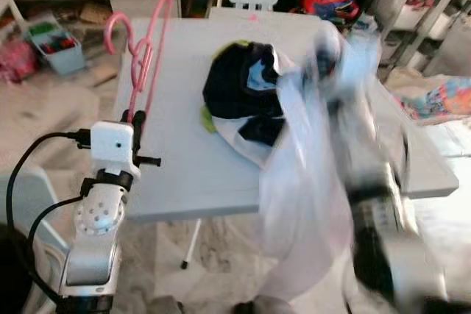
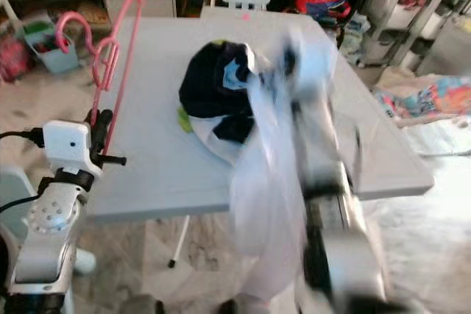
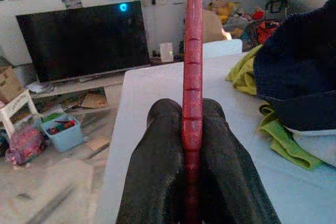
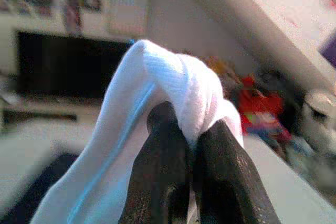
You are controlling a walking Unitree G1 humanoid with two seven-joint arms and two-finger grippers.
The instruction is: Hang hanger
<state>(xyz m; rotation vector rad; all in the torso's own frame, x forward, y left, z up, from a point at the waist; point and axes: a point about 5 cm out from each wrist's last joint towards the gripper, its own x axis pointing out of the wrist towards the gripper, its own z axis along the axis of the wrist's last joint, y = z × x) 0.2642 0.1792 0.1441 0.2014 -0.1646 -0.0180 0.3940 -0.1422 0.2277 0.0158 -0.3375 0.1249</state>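
**Hanger and garment both being held above the table**

Left gripper [image 1: 135, 118] is pinching the pink hanger [image 1: 143, 53] tight between closed fingers, at 9 o'clock off the table's [image 1: 184, 174] left edge. Right gripper [image 4: 191, 145] is clamping a fold of white garment [image 4: 173, 82], blurred, at 3 o'clock. Dressing the hanger is likely coming next, calling for a threaded shoulder. Dark clothes [image 1: 239, 93] are crowding the table's centre; the near side is offering room.

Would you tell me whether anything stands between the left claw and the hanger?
Nothing does: the left claw is already shut on the pink hanger beside the table's left edge. The right claw holds a white garment.
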